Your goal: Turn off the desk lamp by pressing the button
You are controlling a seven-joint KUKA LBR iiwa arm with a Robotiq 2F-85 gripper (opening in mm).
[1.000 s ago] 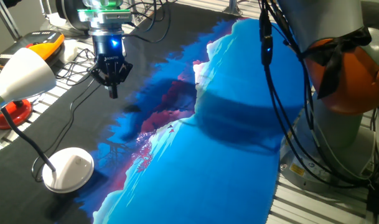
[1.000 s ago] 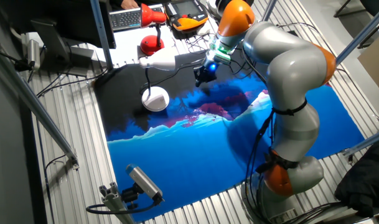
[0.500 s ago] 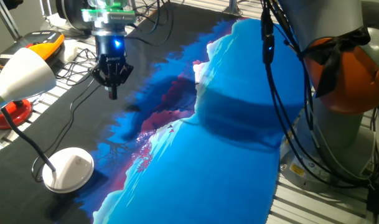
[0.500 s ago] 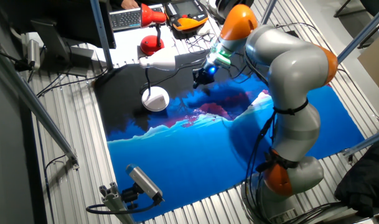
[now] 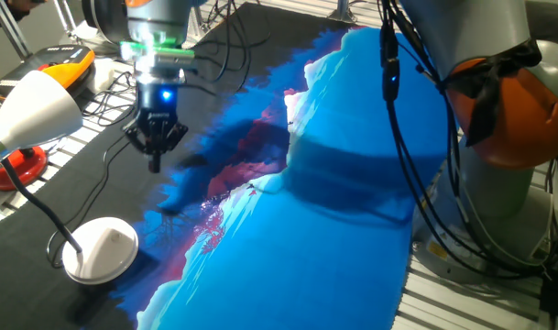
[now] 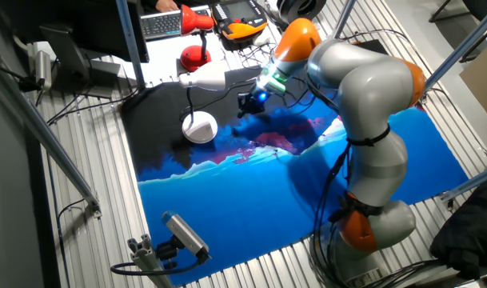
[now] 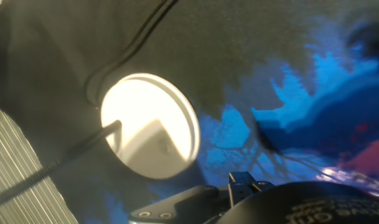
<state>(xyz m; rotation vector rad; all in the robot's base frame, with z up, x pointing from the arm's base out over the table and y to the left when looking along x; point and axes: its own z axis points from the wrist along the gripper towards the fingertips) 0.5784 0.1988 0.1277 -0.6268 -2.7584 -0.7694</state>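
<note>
The white desk lamp has a cone shade, a thin black neck and a round dome base on the black part of the mat. It also shows in the other fixed view, shade and base. The hand view shows the base brightly lit, with the button as a small faint mark on it. My gripper hangs above the mat, right of and beyond the base, apart from it; it also shows in the other fixed view. No view shows a gap or contact between the fingertips.
A red lamp stands behind the white one; its red base sits at the left edge. An orange-black device and cables lie at the back. The lamp's cable runs over the black mat. The blue mat covers the right.
My gripper has moved left and lower, closer to the lamp's base. The lamp has not moved.
</note>
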